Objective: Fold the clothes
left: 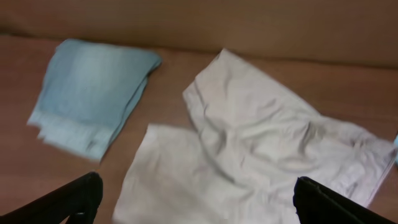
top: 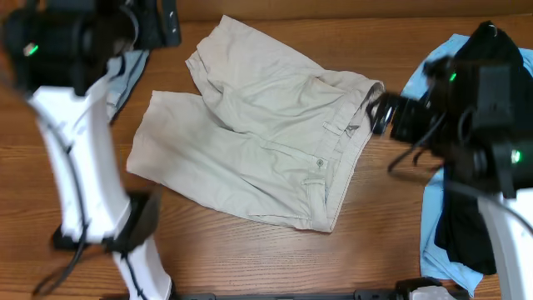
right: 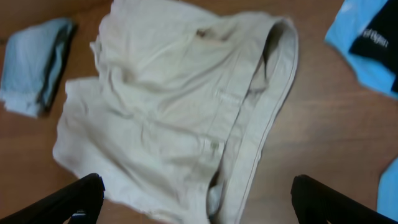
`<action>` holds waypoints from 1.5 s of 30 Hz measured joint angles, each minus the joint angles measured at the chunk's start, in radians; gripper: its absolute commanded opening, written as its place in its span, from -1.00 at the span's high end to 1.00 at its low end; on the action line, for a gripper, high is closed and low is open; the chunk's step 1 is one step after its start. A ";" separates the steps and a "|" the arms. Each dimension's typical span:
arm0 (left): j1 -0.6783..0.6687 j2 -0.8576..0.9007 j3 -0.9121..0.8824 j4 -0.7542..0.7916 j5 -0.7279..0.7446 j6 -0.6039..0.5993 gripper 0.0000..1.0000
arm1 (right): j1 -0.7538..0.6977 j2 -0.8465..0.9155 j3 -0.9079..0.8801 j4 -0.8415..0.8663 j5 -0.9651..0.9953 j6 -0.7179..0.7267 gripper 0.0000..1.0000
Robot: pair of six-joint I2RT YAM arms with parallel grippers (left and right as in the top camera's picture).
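Beige shorts (top: 250, 142) lie spread in the middle of the wooden table (top: 250, 258), waistband (top: 360, 125) toward the right arm and both legs reaching toward the left. The far leg is creased and lapped a little over the near one. No fold is made yet, and the open lay looks meant to give each arm its own end of the cloth.

The other garments sit at the margins, apparently to keep the working space free. A folded piece of faded denim (left: 93, 93) rests at the far left, well apart from the shorts. A sky-blue top (top: 433, 225) with a black top (top: 466, 225) on it lies along the right edge.

The right gripper (right: 199, 196) hangs beside the waistband, its jaws spread wide. Its two dark fingertips (right: 87, 193) stand at opposite lower corners of the wrist view, with the waistband and fly showing on the table between them. It pinches nothing, and no contact with the cloth can be made out.

The left gripper (left: 198, 202) is raised over the leg end, looking down on the hems and the denim beyond. Its jaws are also spread wide and hold nothing, clear of the fabric.

Each gripper appears poised to take its own end, though the first pinch point cannot be told.
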 measured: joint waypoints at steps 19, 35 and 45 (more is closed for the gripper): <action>0.230 -0.273 -1.434 0.548 0.052 0.076 -1.00 | 0.320 -0.084 -0.486 0.135 0.082 0.171 -1.00; 0.301 -0.069 -1.669 0.910 0.037 0.208 -1.00 | 0.323 0.021 -0.487 0.144 0.055 0.169 -0.88; 0.302 -0.060 -1.667 0.921 0.019 0.261 -0.34 | 0.323 0.034 -0.487 0.146 0.049 0.170 -0.69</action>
